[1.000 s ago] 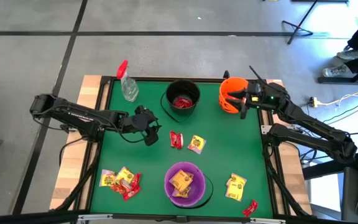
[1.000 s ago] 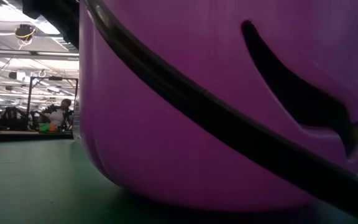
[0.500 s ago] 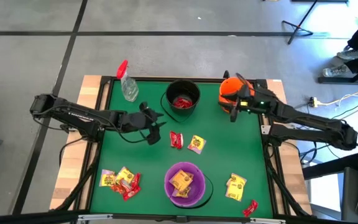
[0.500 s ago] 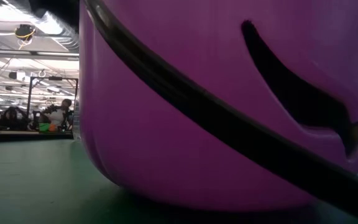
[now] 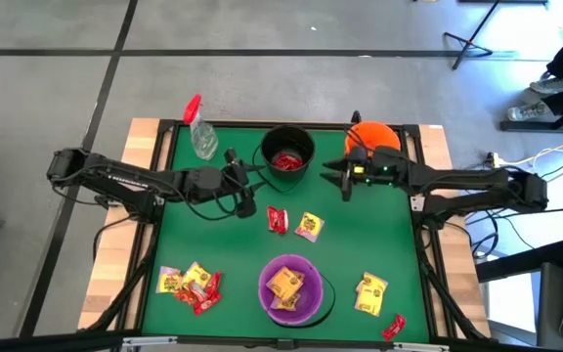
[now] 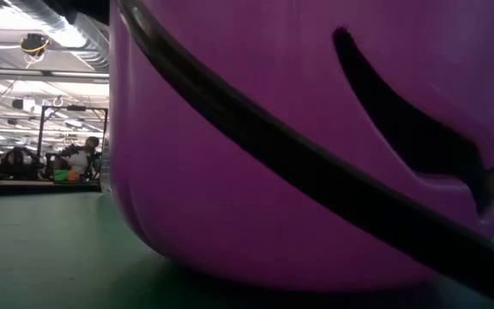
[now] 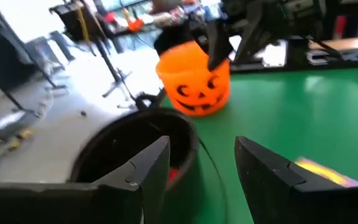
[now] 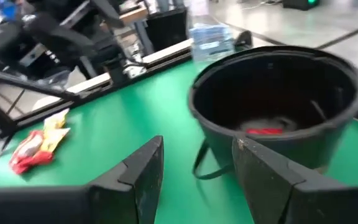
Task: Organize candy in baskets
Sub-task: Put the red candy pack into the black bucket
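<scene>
Candy [image 5: 308, 226] loose mid-table (red, yellow), black bucket [image 5: 287, 154] between both arms

A green table [image 5: 213, 244] carries three buckets: a black bucket [image 5: 287, 154] with red candy inside, an orange bucket [image 7: 194, 79] printed with a black jack-o'-lantern face, and a purple bucket [image 5: 292, 289] holding yellow packets. Loose candy [image 5: 308, 226] is yellow with red print, or red. Both arms are dark.
</scene>
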`<move>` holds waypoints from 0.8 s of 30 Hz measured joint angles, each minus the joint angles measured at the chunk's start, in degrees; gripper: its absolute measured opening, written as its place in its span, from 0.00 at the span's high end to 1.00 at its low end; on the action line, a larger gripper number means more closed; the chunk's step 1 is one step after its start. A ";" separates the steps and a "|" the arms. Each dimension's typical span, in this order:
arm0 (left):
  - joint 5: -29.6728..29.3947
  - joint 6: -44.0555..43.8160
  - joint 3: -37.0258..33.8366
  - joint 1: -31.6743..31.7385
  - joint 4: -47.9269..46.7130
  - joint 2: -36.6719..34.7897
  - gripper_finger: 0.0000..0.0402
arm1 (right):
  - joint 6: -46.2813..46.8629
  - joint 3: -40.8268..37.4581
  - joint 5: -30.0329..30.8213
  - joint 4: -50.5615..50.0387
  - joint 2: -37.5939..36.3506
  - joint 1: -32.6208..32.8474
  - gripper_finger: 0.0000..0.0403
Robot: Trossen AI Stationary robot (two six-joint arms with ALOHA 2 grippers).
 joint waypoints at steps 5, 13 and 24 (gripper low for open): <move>7.28 -7.86 0.00 -0.09 -8.33 0.02 0.57 | -0.51 0.03 0.81 1.47 -0.05 2.90 0.53; 10.71 -16.01 0.09 -2.52 -13.80 1.39 0.57 | -4.72 0.03 5.14 1.32 -0.04 6.78 0.53; 18.41 -13.56 4.58 -0.86 -12.54 19.01 0.57 | -6.62 0.03 5.37 0.04 -0.04 7.07 0.53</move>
